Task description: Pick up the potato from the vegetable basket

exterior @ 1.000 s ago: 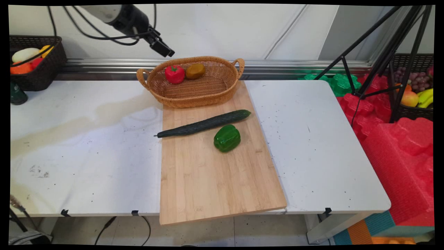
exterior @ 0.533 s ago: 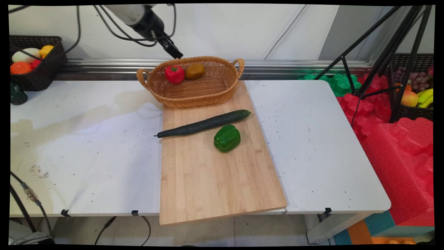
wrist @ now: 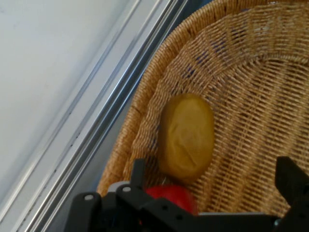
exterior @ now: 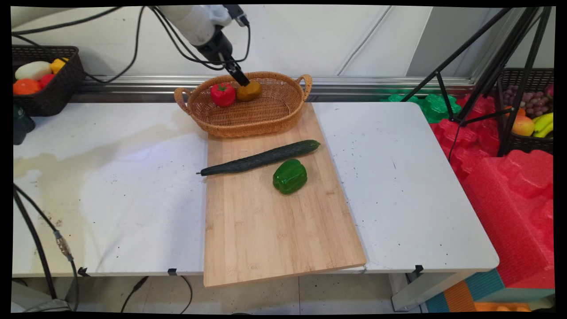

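My gripper [exterior: 241,79] hangs over the back of a wicker basket [exterior: 248,117], its tip just above a brown potato [exterior: 251,91] that lies beside a red bell pepper [exterior: 223,94]. In the hand view the gripper [wrist: 212,181] is open, and the potato [wrist: 187,135] sits between and beyond the two spread fingers [wrist: 138,171], with nothing held. The red pepper [wrist: 171,195] peeks out behind the linkage. The basket [wrist: 251,72] stands at the far end of a wooden cutting board [exterior: 274,230], where a long dark cucumber [exterior: 261,157] and a green bell pepper [exterior: 290,176] also lie.
A dark basket of fruit [exterior: 48,95] stands at the table's back left with a dark green object [exterior: 20,124] by it. A black tripod [exterior: 487,75], red foam [exterior: 509,186] and another fruit basket [exterior: 529,137] are off the table's right side. Black cables [exterior: 40,239] hang at the near left.
The arm has swung to the right and come down, bringing the gripper from up and left of the basket to just over the potato. Nothing on the board or in the basket has moved.
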`<state>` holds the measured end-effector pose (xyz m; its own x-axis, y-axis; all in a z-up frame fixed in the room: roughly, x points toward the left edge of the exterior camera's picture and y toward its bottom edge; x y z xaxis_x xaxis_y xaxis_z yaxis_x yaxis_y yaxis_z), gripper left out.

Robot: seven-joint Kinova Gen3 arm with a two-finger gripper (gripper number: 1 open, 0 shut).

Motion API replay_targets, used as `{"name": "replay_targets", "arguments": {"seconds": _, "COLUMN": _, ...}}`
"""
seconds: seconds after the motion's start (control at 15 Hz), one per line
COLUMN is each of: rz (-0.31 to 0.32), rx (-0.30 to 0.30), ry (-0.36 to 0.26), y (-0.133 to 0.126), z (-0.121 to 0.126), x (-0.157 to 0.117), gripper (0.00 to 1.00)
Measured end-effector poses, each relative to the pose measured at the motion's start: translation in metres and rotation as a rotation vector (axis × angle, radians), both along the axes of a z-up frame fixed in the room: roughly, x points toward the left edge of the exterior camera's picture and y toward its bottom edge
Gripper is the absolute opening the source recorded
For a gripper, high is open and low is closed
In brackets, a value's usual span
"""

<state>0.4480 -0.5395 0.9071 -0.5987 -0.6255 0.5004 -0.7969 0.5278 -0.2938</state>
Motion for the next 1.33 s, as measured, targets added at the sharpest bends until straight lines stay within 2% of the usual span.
{"name": "replay_targets", "arguments": {"seconds": 0.6, "rz": 0.018, "rx": 0.04, "ry": -0.012, "y": -0.044, "z": -0.046, "x": -0.015, "gripper": 1.0}}
{"name": "replay_targets", "arguments": {"seconds": 1.33, "rz": 0.029, "rx": 0.068, "ry": -0.04, "y": -0.07, "z": -0.081, "x": -0.023, "gripper": 1.0}}
